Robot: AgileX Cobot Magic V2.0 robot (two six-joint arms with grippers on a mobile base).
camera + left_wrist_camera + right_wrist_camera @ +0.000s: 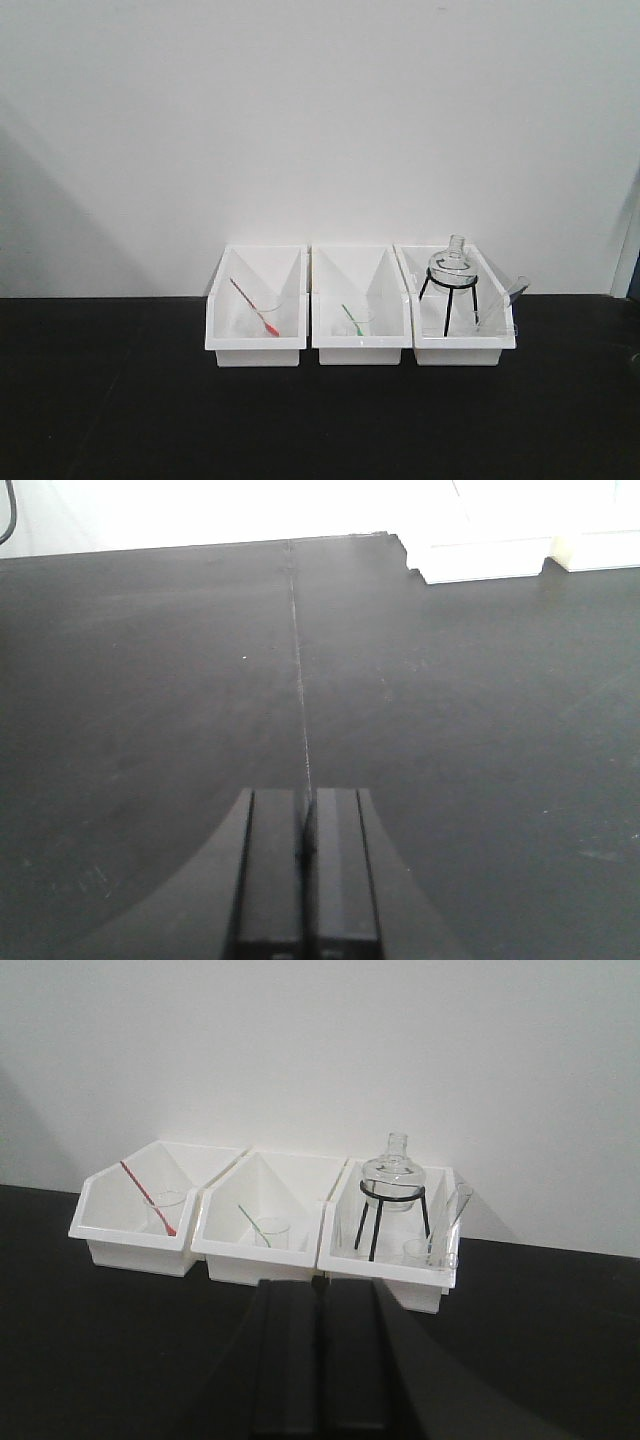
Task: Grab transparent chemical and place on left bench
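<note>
The transparent chemical [420,1252] is a small clear beaker with a whitish dropper stick leaning out to the right. It stands at the front right of the right white bin [385,1272], beside the tripod. It also shows in the front view [497,318]. My right gripper [320,1285] is shut and empty, low over the black table, well back from the bins. My left gripper [305,795] is shut and empty over bare black tabletop, left of the bins. The left bench is out of view.
Three white bins stand in a row against the white wall. The left bin [255,343] holds a red-stick beaker [265,320]. The middle bin [360,343] holds a green-stick beaker [355,320]. A round flask [455,262] on a black tripod shares the right bin.
</note>
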